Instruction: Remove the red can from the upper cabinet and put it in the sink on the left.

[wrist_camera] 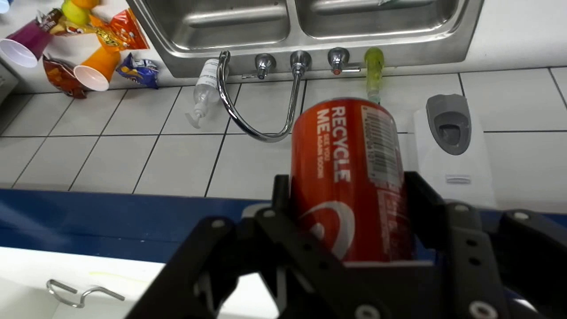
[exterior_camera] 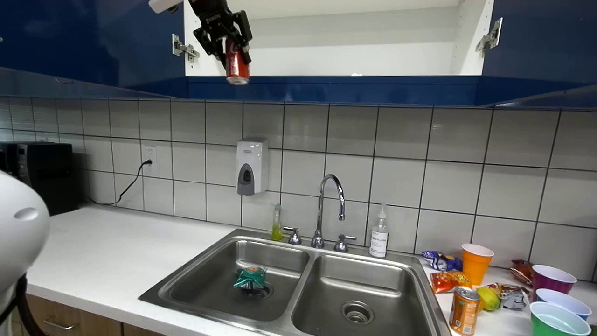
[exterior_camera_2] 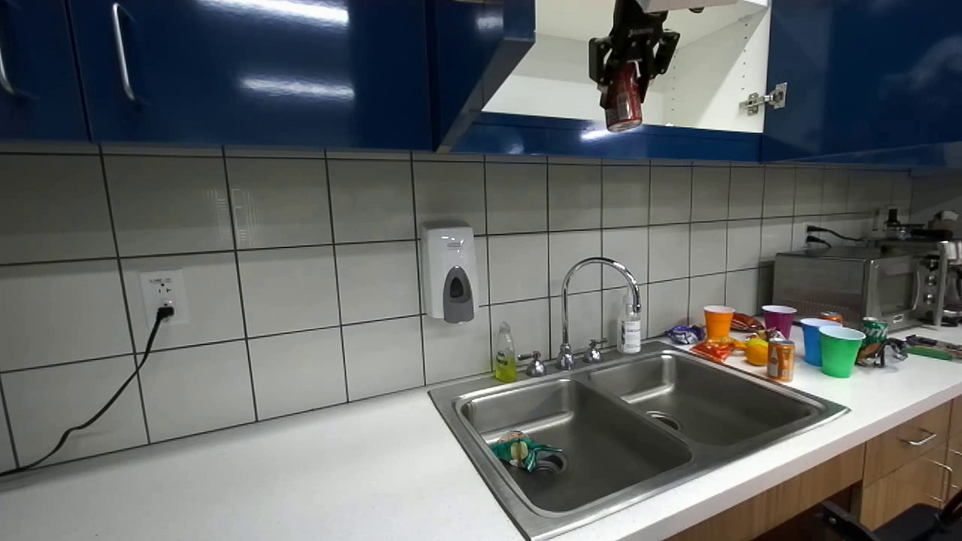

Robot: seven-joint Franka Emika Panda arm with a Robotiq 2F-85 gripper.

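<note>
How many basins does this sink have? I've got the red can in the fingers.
2. In both exterior views, the left basin holds a green packet; the right basin sits beside it, across a divider. No basin looks hidden.

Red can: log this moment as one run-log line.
tool: closed on red can | position: in front of open upper cabinet | left sink basin: holds green packet | placement: not yet done
</note>
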